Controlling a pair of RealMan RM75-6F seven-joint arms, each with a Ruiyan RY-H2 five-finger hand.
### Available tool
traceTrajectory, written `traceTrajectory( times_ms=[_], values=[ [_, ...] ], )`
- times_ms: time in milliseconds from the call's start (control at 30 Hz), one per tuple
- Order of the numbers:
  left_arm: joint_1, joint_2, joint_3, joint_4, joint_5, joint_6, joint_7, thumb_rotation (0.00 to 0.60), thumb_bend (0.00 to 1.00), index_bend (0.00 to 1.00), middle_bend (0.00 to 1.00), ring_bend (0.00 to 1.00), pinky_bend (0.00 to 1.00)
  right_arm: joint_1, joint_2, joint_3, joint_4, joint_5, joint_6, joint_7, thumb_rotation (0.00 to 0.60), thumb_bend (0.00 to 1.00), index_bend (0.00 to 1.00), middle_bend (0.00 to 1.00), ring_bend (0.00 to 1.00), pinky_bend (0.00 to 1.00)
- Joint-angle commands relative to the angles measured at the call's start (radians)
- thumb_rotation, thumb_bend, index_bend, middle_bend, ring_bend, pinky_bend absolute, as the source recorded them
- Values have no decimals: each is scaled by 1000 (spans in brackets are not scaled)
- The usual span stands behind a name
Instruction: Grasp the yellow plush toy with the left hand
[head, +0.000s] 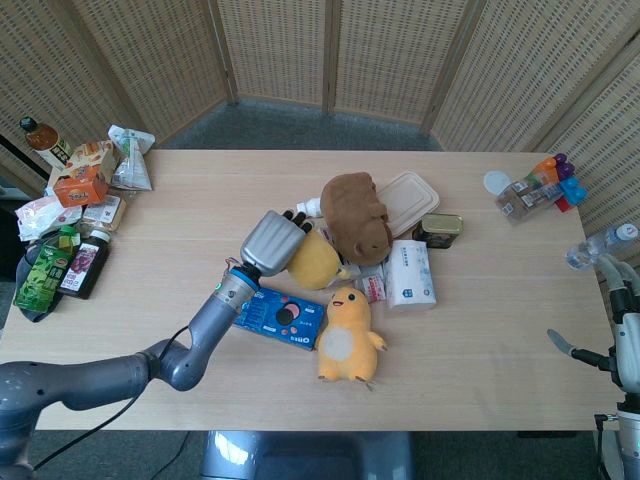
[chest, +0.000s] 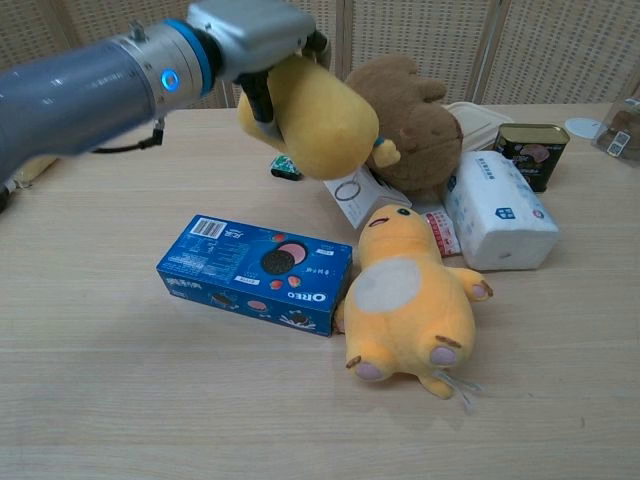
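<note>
My left hand (head: 270, 243) (chest: 250, 25) grips a plain yellow plush toy (head: 318, 260) (chest: 320, 120) and holds it in the air, above the table and beside the brown plush bear (head: 355, 215) (chest: 415, 110). A round tag dangles below the held toy. A second yellow plush toy (head: 347, 335) (chest: 405, 300), duck-like with a pale belly, lies on its back on the table, untouched. My right hand (head: 612, 320) hangs at the far right edge of the head view with its fingers apart and nothing in them.
A blue Oreo box (head: 283, 315) (chest: 255, 272) lies under the left forearm. A tissue pack (head: 410, 273) (chest: 498, 210), a tin can (head: 438, 230) (chest: 533, 150) and a white lidded container (head: 405, 200) crowd the bear. Snacks and bottles (head: 80, 180) sit far left.
</note>
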Motion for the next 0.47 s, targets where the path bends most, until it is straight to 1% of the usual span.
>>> traceTrajectory(
  times_ms=[33, 133, 233, 333, 467],
  values=[
    [16, 200, -69, -258, -60, 95, 129, 600, 67, 865, 861, 815, 791, -2, 2, -2, -7, -7, 5, 1, 600, 0, 0, 0, 0, 0],
    [17, 277, -93, -360, -95, 126, 169, 600, 67, 865, 862, 815, 791, -4, 7, -4, -15, -16, 11, 3, 600, 0, 0, 0, 0, 0],
    [19, 339, -105, -435, -123, 152, 199, 600, 67, 863, 862, 814, 791, -9, 12, -6, -23, -26, 21, 6, 600, 0, 0, 0, 0, 0],
    [21, 387, -107, -487, -142, 175, 212, 600, 67, 861, 862, 814, 791, -11, 15, -9, -29, -34, 26, 8, 600, 0, 0, 0, 0, 0],
    [29, 418, -96, -526, -157, 197, 199, 600, 67, 859, 861, 814, 791, -11, 16, -11, -34, -40, 27, 8, 600, 0, 0, 0, 0, 0]
  ],
)
